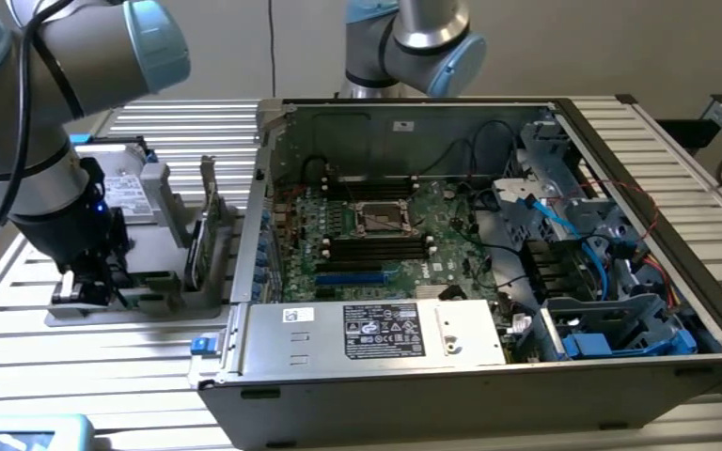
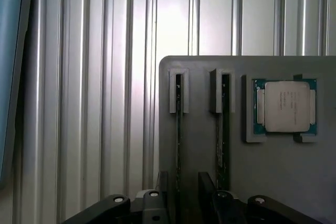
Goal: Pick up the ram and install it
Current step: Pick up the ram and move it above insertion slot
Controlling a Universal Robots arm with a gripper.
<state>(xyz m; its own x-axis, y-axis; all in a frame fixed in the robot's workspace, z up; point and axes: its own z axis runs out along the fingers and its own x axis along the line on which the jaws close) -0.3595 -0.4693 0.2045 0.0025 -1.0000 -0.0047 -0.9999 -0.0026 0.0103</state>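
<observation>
Exterior view: arm reaches down at the view's left. Gripper sits low over the near end of the gray holder on the slatted table. Open PC case stands just beside the holder, toward the view's right, with its motherboard exposed.

Wrist view: holder has two slots, each with a thin stick standing edge-on. Fingers are spread, one on each side of the ram, which sits in its slot, not pinched. Second stick stands in the neighbouring slot. CPU lies in a recess beyond it.
</observation>
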